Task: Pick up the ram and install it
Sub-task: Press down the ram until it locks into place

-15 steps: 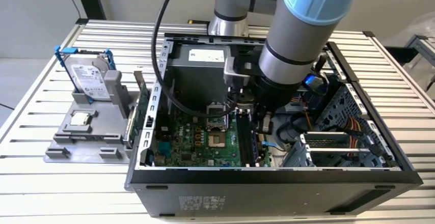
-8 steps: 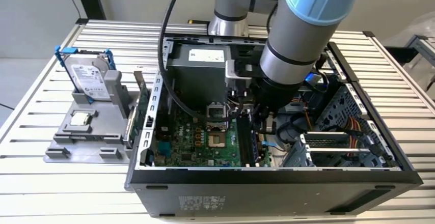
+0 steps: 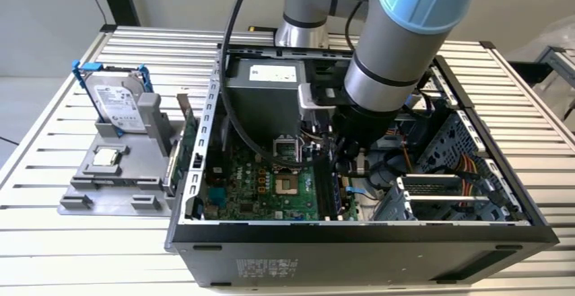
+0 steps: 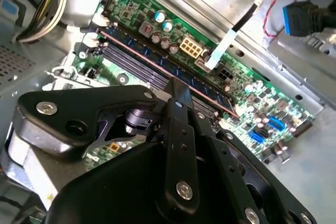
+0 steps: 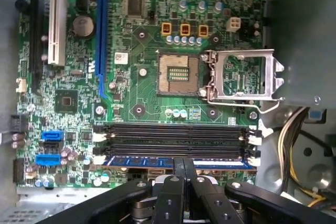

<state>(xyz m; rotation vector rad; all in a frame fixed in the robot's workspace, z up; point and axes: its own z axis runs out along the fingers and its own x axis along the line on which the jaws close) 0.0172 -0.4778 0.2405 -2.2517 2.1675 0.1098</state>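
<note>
the pincer (image 5: 184, 167) sits inside the open case (image 3: 359, 232) on the bench (image 3: 54, 242), its fingers (image 5: 173, 192) drawn close together on the ram (image 5: 147, 162). the ram lies in the slot nearest the board's edge, beside three empty black slots (image 5: 173, 137). in the second wrist view the ram (image 4: 157, 59) runs along the board (image 4: 247, 103). the cpu socket (image 5: 178, 74) stands open.
</note>
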